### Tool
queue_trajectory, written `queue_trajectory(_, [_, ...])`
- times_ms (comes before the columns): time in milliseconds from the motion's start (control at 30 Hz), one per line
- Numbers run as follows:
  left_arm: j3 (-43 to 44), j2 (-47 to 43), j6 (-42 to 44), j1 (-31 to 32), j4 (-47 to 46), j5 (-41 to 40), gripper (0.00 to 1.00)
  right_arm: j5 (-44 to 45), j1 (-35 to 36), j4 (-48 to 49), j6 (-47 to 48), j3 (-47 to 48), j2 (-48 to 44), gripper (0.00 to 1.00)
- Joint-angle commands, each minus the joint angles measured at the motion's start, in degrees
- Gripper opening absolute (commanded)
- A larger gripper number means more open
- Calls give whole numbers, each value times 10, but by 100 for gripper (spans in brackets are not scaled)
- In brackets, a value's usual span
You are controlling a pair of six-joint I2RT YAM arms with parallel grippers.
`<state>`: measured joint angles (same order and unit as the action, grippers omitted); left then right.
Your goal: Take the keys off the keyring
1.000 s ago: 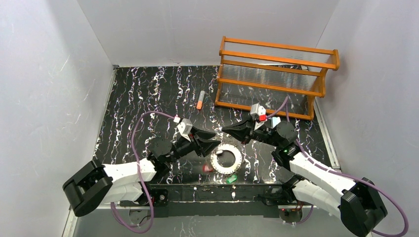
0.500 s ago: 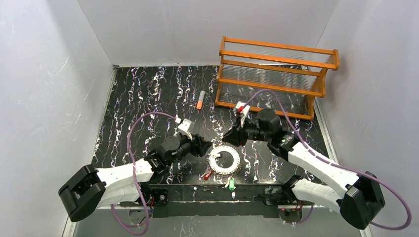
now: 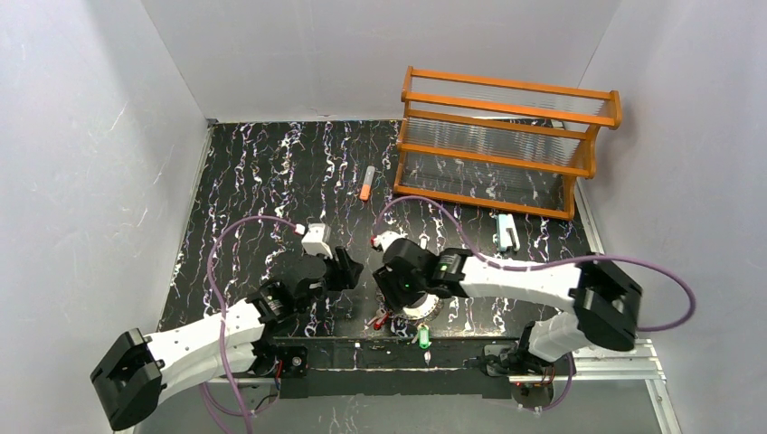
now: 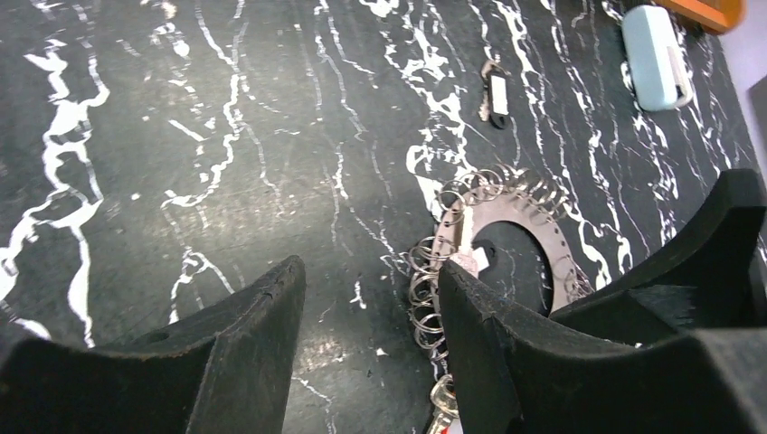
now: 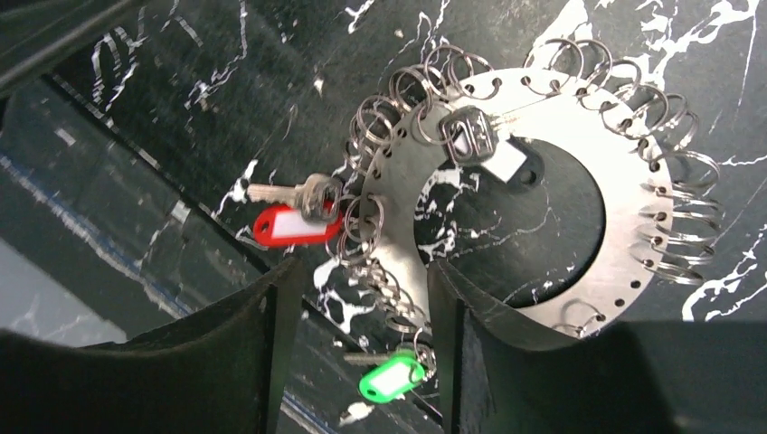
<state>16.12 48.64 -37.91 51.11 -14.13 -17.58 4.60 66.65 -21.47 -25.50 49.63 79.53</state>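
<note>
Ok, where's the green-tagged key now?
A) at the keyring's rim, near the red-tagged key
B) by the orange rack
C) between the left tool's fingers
A: the right wrist view shows the green-tagged key lying at the rim of the keyring, close to the red-tagged key.

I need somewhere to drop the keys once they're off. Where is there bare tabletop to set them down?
Bare: the far-left stretch between the left wall and the tube, and the strip between the tube and the left end effector. Crowded: near centre, where the keyring, red key, green key and right end effector meet. The rack and clip fill the far right.
</note>
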Motion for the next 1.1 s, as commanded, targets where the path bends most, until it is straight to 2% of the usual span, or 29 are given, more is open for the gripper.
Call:
queue_trajectory(0, [-3, -34, -34, -2, 74, -69, 54, 79, 14, -50, -64, 72, 74, 64])
queue_trajectory(233, [-14, -72, -43, -2, 87, -79, 55, 116, 16, -80, -81, 124, 169, 68])
queue_trajectory(433, [-16, -93, -34, -2, 91, -75, 55, 90, 20, -87, -89, 154, 220, 67])
queue_trajectory(633, [-18, -98, -29, -2, 84, -66, 55, 63, 20, -90, -106, 137, 234, 63])
queue_trajectory(800, [-16, -97, -26, -2, 82, -61, 55, 50, 20, -100, -124, 114, 234, 53])
queue_trajectory(1067, [-14, -87, -26, -2, 74, -56, 55, 70, 47, -164, -144, 140, 239, 59])
